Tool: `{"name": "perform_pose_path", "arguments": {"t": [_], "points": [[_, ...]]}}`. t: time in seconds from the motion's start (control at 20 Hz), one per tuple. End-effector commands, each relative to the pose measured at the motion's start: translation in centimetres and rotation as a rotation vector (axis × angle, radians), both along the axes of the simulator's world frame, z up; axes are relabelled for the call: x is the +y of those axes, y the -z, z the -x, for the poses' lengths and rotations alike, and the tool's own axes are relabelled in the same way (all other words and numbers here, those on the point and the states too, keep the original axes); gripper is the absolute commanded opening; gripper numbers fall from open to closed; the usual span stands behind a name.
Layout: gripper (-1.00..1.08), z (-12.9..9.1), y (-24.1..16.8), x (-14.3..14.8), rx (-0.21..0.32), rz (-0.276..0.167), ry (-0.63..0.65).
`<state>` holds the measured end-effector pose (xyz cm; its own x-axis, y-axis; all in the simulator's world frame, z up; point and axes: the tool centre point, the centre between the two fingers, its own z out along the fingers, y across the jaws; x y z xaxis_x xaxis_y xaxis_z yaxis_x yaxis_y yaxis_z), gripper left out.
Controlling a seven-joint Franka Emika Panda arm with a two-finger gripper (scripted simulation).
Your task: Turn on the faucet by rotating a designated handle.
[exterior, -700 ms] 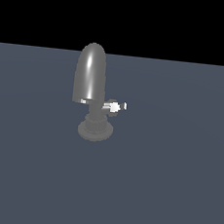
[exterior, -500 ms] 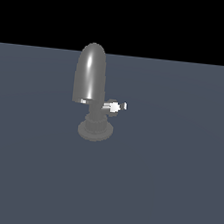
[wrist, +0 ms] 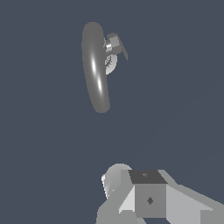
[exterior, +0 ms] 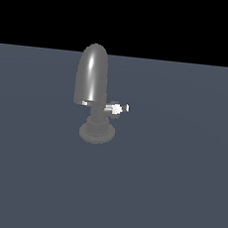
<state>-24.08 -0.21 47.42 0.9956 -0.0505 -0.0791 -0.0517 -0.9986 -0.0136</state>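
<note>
Grey floor (exterior: 177,192), upright faucet (exterior: 92,79), handle (exterior: 115,108) seemingly sideways.

Exterior faces faucet (exterior: 94,99) level — wrist looks down, sharing it.

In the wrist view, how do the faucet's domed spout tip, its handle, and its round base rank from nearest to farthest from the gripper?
The gripper shows only in part, well clear of the faucet.
1. Domed spout tip: the end pointing toward the gripper.
2. and 3. Handle and round base: both at the far end beside the spout, too close to call.
</note>
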Motion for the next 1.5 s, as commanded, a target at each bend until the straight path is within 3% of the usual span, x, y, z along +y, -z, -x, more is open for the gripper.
{"name": "perform_pose_path", "arguments": {"t": [0.0, 0.5, 1.45], "points": [[-1.0, -0.7, 0.1, 0.2, 0.026, -0.01, 0.022], [-1.0, -4.9, 0.9, 1.2, 0.18, -0.069, 0.155], [-1.0, -14.0, 4.9, 1.7, 0.533, -0.205, 0.46]]}}
